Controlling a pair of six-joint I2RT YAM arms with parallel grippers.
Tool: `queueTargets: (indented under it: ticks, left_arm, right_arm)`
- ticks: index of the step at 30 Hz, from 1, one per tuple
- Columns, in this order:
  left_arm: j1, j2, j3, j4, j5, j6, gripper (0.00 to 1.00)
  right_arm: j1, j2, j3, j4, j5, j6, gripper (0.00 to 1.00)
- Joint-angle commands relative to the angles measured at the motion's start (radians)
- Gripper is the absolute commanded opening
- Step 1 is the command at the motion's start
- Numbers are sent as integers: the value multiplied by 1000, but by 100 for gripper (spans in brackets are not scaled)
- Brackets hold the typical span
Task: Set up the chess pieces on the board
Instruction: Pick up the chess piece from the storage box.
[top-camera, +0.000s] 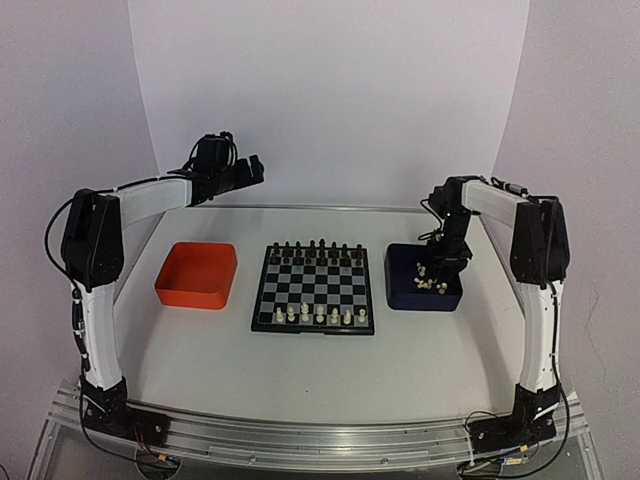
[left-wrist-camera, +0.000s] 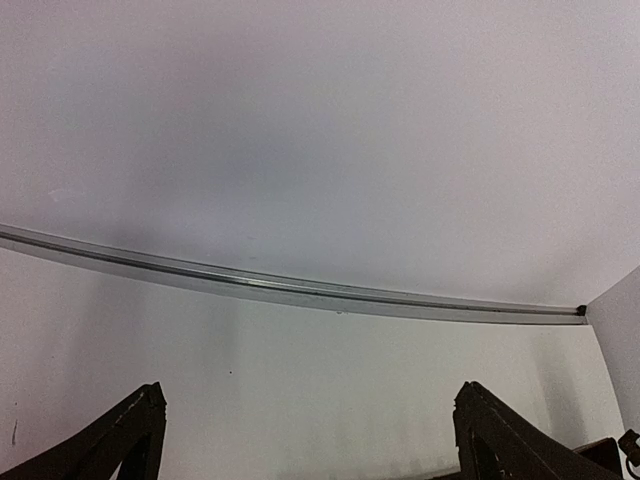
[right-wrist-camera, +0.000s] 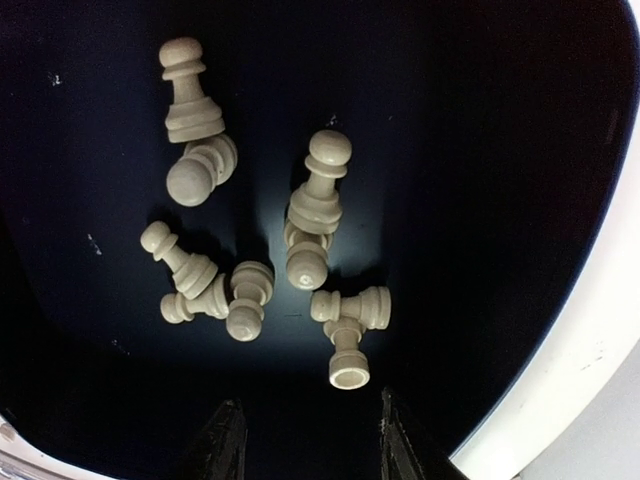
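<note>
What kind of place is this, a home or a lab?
Probably a robotics lab bench: a left arm and right arm bolted to an aluminium rail, a plain white backdrop, and a chessboard staged between an orange tray and a dark blue tray.

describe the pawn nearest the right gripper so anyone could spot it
Find the dark blue tray right of the board. Among the cream pawns inside, the target pawn lies nearest the right gripper. Unlike its neighbours, its ringed base faces the wrist camera.
</note>
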Motion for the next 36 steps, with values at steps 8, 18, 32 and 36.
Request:
queueTargets:
  ticks: [8,18,32,36]
  left_arm:
    - [5,-72,-34,36,11,2,100]
    - [5,-92,-61,75,11,1,100]
    - [5,-109,-84,90,21,0,100]
    - [5,-122,-101,99,24,-3,100]
  right_arm:
    - [1,29,28,-33,69,17,37]
    - [13,77,58,-33,64,9,32]
    - [17,76,32,-34,94,8,9]
    - [18,68,25,-34,110,8,1]
